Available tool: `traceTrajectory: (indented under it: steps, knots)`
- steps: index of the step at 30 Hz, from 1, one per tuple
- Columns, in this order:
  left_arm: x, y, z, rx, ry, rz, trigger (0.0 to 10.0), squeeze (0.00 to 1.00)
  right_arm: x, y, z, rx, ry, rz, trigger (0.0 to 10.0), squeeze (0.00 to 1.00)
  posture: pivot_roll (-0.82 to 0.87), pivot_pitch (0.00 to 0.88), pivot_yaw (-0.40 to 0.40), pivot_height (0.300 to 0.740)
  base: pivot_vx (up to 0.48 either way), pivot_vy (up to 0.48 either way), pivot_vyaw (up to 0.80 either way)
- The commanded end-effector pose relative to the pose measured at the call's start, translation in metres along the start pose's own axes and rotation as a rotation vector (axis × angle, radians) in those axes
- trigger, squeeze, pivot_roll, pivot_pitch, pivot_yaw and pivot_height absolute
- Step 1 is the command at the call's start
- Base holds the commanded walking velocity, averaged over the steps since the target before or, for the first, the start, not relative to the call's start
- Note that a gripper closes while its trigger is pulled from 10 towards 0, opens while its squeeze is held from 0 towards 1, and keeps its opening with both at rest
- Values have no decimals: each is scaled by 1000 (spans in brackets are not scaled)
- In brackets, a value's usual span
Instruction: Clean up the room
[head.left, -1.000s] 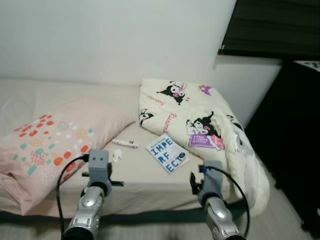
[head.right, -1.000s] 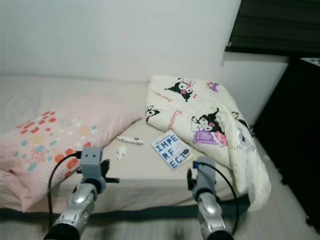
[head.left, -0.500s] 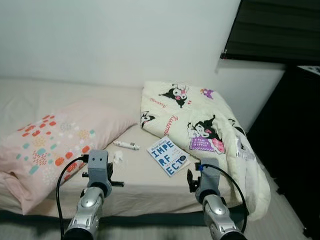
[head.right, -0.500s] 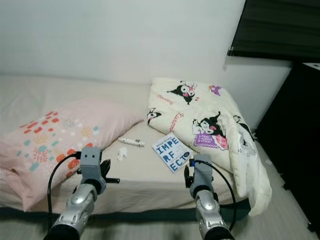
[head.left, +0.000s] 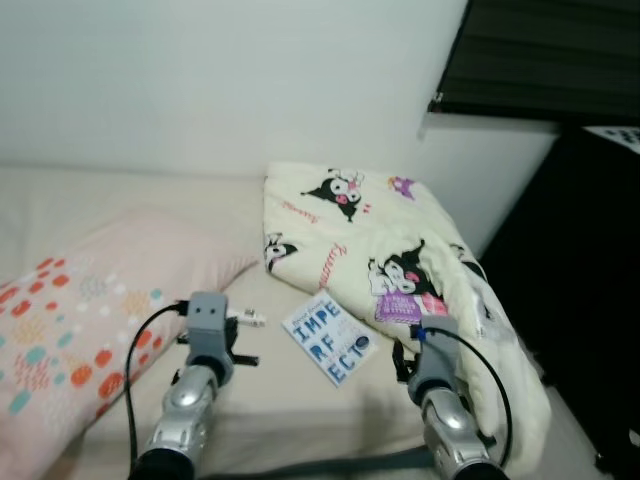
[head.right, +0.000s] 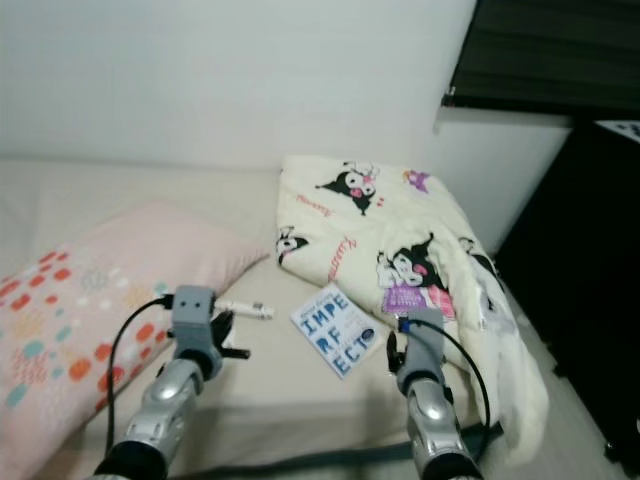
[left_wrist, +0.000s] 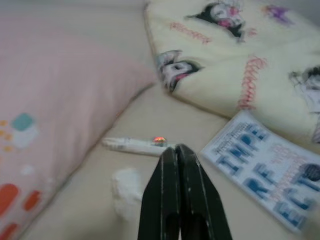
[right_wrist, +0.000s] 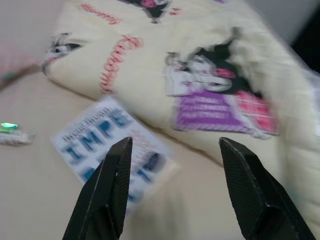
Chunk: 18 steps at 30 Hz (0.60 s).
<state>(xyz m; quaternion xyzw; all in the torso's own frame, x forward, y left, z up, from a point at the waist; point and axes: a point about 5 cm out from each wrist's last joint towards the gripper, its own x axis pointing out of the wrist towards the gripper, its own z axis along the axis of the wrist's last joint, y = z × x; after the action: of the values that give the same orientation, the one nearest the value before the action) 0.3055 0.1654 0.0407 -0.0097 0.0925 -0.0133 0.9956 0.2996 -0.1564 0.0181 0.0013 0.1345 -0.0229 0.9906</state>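
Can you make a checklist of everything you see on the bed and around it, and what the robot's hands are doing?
Surface: beige bed, sheet bare in the middle.
Job's things: blue and white book lying flat; white pen-like tube beside the pink pillow; small white crumpled scrap.
Clutter: cartoon-print blanket bunched, drooping off the bed's edge.
Grippers: left gripper shut, above the tube; right gripper open, to the right of the book.
Cables: black cable looping at each wrist.
Surroundings: white wall, dark furniture.
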Motion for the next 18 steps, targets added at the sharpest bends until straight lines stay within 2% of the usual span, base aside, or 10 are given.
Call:
traceTrajectory:
  steps: [1, 9, 12, 18]
  knots:
    - [1, -4, 0, 5, 4, -12, 10000, 0, -2, -6, -5, -11, 19, -13, 10000, 0, 3, 0, -99, 740, 398, 0, 0]
    - [1, -5, 0, 1, 4, -23, 10000, 0, -3, -5, -6, -11, 18, -10, 10000, 0, 2, 0, -100, 740, 365, 0, 0]
    - [-1, -9, -2, 50, -1, -66, 10000, 0, -4, -3, -7, -8, 23, -6, 10000, 0, 4, 0, -100, 740, 0, 0, 0]
    - [-4, -9, -4, 61, -1, -78, 10000, 0, -4, -2, -9, -7, 31, -3, 10000, 0, 3, 0, -100, 740, 0, 0, 0]
